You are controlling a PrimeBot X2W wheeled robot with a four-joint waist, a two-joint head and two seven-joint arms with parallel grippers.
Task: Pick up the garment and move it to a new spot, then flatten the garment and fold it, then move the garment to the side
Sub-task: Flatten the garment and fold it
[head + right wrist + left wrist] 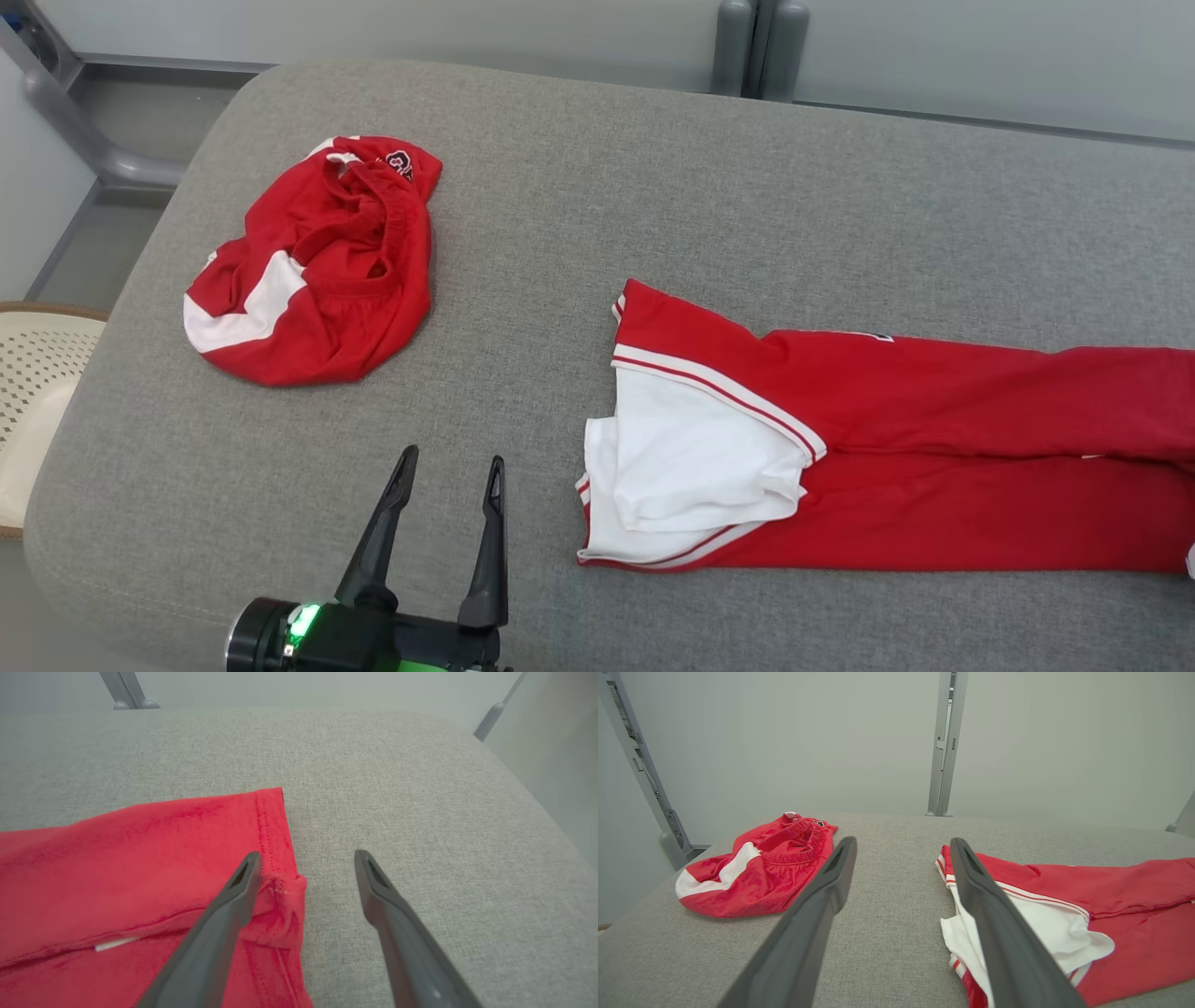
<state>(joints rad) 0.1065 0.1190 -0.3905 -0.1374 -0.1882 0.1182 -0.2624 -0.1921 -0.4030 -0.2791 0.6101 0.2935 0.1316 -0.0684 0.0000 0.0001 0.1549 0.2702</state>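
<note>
The garment (934,448) is a red top with a white sleeve and white-and-red trim, lying folded lengthwise on the right half of the grey padded table (653,168). It runs off the right edge of the head view. My left gripper (452,457) is open near the front edge, left of the garment's sleeve end. In the left wrist view that gripper (902,841) is empty, with the garment (1134,905) behind its right finger. My right gripper (307,854) is open over the garment's hem corner (285,891), its left finger above the bunched cloth and its right finger over bare table.
Crumpled red shorts with a white stripe (317,271) lie in a heap at the table's far left, also in the left wrist view (756,877). A cream perforated basket (33,373) stands off the table's left edge. Grey metal posts (761,47) rise behind the table.
</note>
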